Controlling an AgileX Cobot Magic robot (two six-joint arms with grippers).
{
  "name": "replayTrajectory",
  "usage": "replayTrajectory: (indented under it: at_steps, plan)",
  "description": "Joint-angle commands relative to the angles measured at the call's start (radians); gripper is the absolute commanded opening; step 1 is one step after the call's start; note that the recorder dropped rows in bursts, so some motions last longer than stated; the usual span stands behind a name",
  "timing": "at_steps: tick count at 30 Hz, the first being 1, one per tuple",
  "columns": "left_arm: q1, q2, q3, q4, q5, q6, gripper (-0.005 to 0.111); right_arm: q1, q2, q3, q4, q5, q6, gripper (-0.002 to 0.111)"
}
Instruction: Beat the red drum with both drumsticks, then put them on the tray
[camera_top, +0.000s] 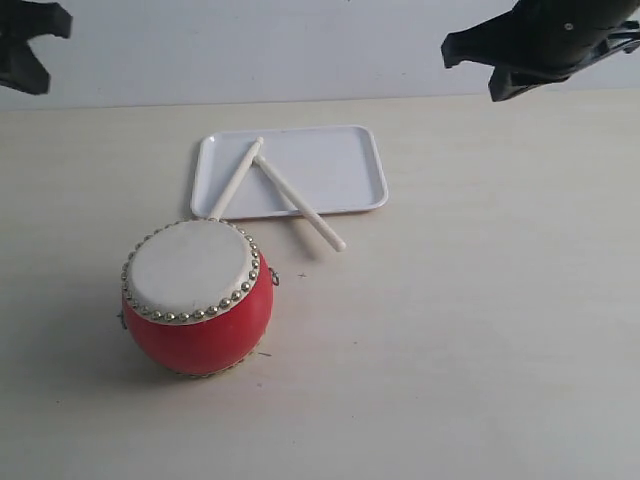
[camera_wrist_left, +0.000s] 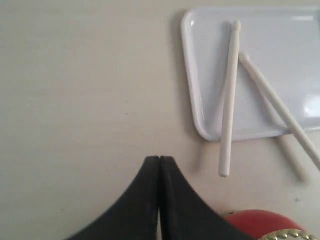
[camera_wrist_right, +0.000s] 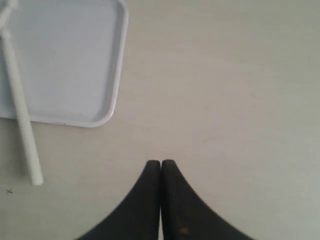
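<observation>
While the left end effector (camera_wrist_left: 159, 159) & right end effector (camera_wrist_right: 160, 162) hang clenched, empty, the drumsticks (camera_top: 237, 180) lie in a V w/ tips on the tray (camera_top: 350, 150), butts overhanging toward the red drum (camera_top: 200, 335), one stick slanting to each arm's side.

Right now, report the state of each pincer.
Left pincer: closed, holding nothing.
Right pincer: closed, holding nothing.

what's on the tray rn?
Both drumsticks lie on the tray, bead tips close together, butt ends overhanging its rim toward the red drum. Nothing else shows there; only tray surface beneath the sticks is covered.
</observation>
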Motion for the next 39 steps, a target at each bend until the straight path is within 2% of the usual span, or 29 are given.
replayTrajectory:
  at_steps: [1, 4, 9, 21, 27, 39]
  plan:
    - [0.014, -0.283, 0.201, -0.012, -0.21, 0.014, 0.0, -0.004, -0.258, 0.211, 0.035, -0.227, 0.012, 0.0]
    - [0.014, -0.46, 0.318, -0.012, -0.315, 0.021, 0.0, -0.004, -0.406, 0.32, 0.053, -0.358, 0.017, 0.0]
    - [0.014, -0.732, 0.467, -0.012, -0.408, 0.021, 0.0, -0.004, -0.619, 0.449, 0.057, -0.452, 0.017, 0.0]
    - [0.014, -1.146, 0.847, -0.016, -0.637, 0.013, 0.0, -0.004, -0.918, 0.781, 0.057, -0.627, 0.017, 0.0]
    - [0.014, -1.221, 0.945, -0.078, -0.607, -0.025, 0.0, -0.004, -0.935, 0.828, 0.057, -0.562, 0.017, 0.0]
    - [0.014, -1.225, 0.957, -0.065, -0.586, -0.025, 0.0, -0.004, -0.937, 0.828, 0.057, -0.562, 0.017, 0.0]
